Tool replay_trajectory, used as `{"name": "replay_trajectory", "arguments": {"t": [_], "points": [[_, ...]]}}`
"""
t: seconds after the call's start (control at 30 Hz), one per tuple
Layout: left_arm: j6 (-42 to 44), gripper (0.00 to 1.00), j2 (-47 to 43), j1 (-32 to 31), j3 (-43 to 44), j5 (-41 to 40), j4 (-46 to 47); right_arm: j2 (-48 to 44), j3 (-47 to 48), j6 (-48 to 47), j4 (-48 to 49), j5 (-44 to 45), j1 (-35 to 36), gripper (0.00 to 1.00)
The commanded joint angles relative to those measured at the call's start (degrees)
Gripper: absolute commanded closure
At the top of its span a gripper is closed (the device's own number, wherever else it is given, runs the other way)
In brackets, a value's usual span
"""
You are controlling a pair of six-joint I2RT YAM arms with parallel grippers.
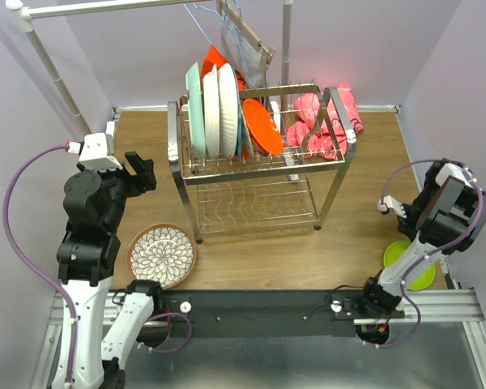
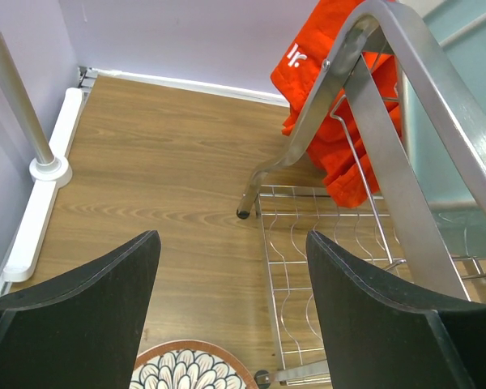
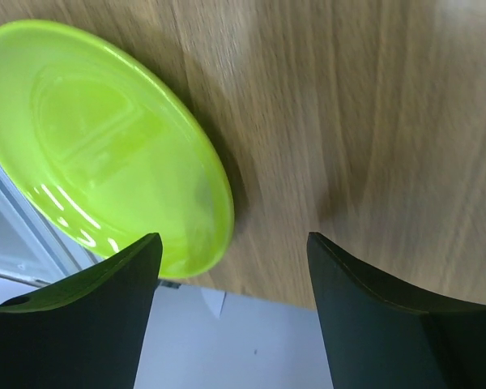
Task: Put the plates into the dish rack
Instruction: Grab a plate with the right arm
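Note:
The chrome dish rack [image 1: 259, 166] stands mid-table. Its upper shelf holds upright plates: mint [image 1: 195, 109], two white ones [image 1: 211, 109], a teal sliver, and orange [image 1: 262, 126]. A brown-rimmed floral plate [image 1: 162, 255] lies flat on the wood at front left, its edge also showing in the left wrist view [image 2: 186, 373]. My left gripper [image 2: 233, 235] is open and empty, above the floor beside the rack's lower shelf. A lime green plate [image 3: 97, 138] lies at the table's right edge. My right gripper [image 3: 233, 243] is open beside it, touching nothing.
Pink-red cloths [image 1: 324, 121] show behind the rack's right end. An orange cloth [image 2: 340, 105] hangs behind the rack. A white clothes rail [image 1: 105, 8] with hangers [image 1: 243, 36] spans the back, its pole foot [image 2: 49, 168] at far left. The table edge [image 3: 251, 288] runs just past the lime plate.

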Motion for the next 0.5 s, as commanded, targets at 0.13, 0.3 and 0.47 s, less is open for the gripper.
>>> {"name": "replay_trajectory", "arguments": {"t": [0.13,0.3,0.47], "points": [[0.4,0.18,-1.3,0.3,0.0,1.3,-0.6,3.1,-3.0,-3.5,-2.8,-0.2,-0.3,0.23],[0.8,0.18,-1.6,0.3,0.4,0.9,-1.0,3.1,-6.9,-2.3,-0.7,0.3,-0.3,0.31],[1.2,0.18,-2.3,0.3,1.0,0.3,-1.8,1.7,-10.4,-1.7,4.3,-0.3,-0.3,0.40]]}}
